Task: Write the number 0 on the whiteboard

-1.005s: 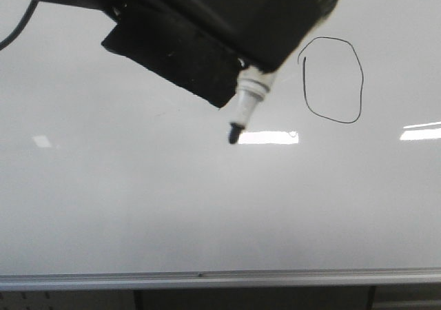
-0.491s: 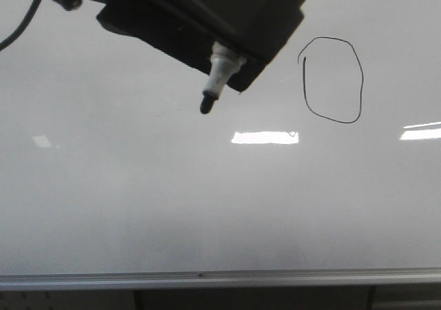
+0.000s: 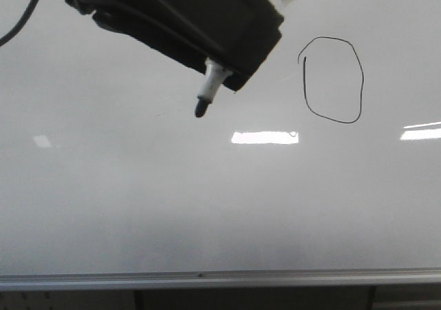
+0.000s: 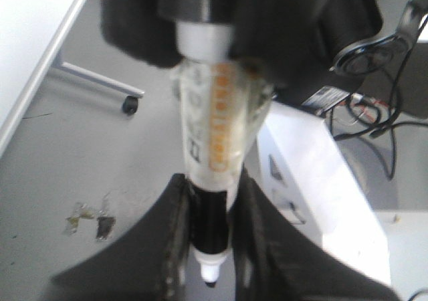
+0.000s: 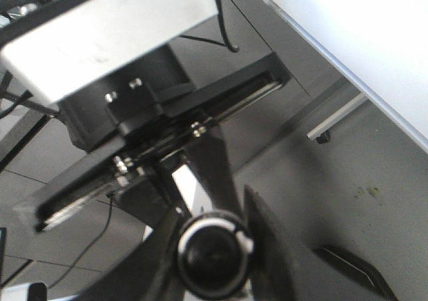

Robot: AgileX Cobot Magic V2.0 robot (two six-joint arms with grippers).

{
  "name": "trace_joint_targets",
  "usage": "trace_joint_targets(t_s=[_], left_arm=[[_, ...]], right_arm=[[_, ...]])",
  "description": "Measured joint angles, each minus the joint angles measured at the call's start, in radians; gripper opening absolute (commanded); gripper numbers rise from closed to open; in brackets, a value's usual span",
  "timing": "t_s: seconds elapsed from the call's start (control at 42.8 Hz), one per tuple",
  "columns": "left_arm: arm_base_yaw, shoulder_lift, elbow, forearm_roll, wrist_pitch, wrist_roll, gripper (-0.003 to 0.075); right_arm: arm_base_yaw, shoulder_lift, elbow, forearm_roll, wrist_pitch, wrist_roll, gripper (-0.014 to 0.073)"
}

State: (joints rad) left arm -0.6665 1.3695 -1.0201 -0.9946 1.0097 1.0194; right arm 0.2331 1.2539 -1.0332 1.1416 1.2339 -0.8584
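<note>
The number 0 (image 3: 361,83) is a thin black oval on the upper right of the whiteboard (image 3: 207,200). My left gripper (image 3: 231,76) hangs at the upper middle of the front view, left of the oval, shut on a marker (image 3: 207,89). The marker's black tip (image 3: 200,108) points down-left and is off the stroke. In the left wrist view the gripper (image 4: 212,274) clamps the marker (image 4: 210,140) between both fingers. My right gripper (image 5: 212,267) is shut on a round black cap (image 5: 214,253) with a white ring; it does not show in the front view.
A silver rail (image 3: 207,279) runs along the board's lower edge. Bright light reflections (image 3: 265,137) lie on the board. The wrist views show grey floor, a board edge (image 5: 361,40), a white cabinet (image 4: 321,180) and cables.
My left gripper has closed on the marker. The tip now sits higher and further left. The oval is unchanged.
</note>
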Motion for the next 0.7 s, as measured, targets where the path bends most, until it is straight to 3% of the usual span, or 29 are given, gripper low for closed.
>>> trace_joint_targets(t_s=[0.14,0.257,0.491,0.701], left_arm=[[0.025,-0.002,0.0,0.094,0.006,-0.031,-0.002],[0.1,-0.002,0.0,0.199,-0.044,-0.149,-0.002],[0.369,-0.002,0.0,0.415,-0.12,-0.37,-0.002],[0.608,-0.002,0.0,0.507,-0.121,-0.487,-0.002]], right_arm=[[-0.002,-0.045,0.0,0.041,-0.041,-0.026,0.0343],[-0.023,-0.112,0.0,0.032,-0.14,-0.029,0.0302],[-0.042,-0.342,0.064,-0.112,-0.415,-0.033,0.0163],[-0.042,-0.561,0.238,-0.133,-0.59,-0.035,0.0013]])
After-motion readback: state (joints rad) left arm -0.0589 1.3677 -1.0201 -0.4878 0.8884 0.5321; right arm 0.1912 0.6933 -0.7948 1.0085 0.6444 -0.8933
